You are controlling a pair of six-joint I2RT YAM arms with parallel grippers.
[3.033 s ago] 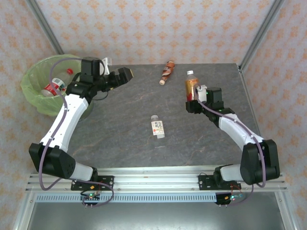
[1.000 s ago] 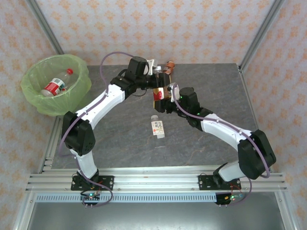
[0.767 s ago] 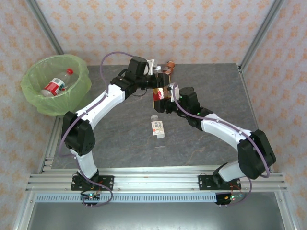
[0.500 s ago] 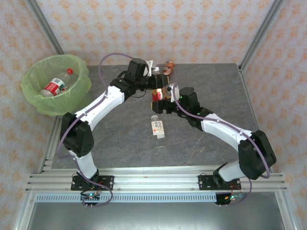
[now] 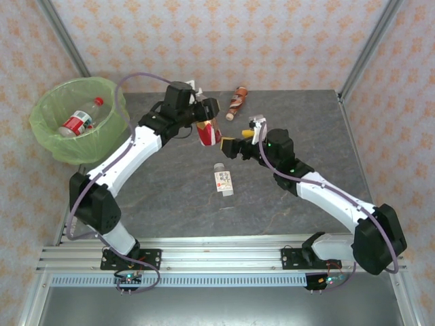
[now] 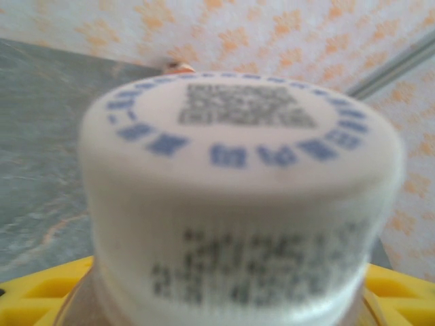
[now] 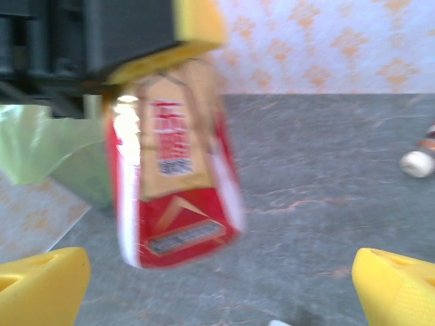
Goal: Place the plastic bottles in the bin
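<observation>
A: What's nearest the bases?
B: A small clear bottle, flat on the table, on the near side of the right gripper. Not touched.
A: Right fingers?
B: Spread wide. The yellow fingertips sit far apart with nothing gripped between them.
A: The held one?
B: The amber bottle, red label, is off the table, tilted, just ahead of the right fingertips. The left gripper clamps its top end. In the left wrist view the white cap pokes up between the yellow pads.
A: Farther out?
B: The brown-red bottle lies beyond the left fingers, apart from them. The bin is well off to their left, with a red-labelled bottle inside.
</observation>
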